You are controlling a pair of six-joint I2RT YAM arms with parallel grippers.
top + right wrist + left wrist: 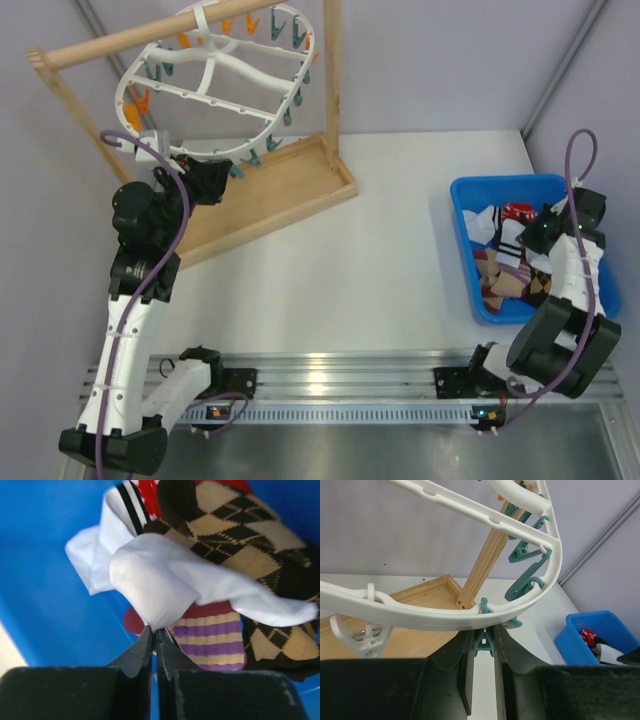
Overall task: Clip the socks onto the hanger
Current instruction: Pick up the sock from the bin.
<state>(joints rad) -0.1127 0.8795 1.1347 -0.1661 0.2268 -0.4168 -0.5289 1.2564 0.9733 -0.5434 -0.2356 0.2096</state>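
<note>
Hanger (212,62) hangs tilted from the wooden rack (290,190) at the overhead view's upper left. Socks (235,535) lie heaped in the blue bin (500,184) at right. Left claw (483,631), nearly closed, grips a teal clip (484,643) on the hanger's rim. Right claw (153,635), fully closed, pinches the white sock (165,580).

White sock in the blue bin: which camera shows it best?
The right wrist view: the white sock lies mid-frame, pinched at the right pincer tips. The top view shows only a small white patch in the blue bin; the left wrist view barely a sliver.
</note>
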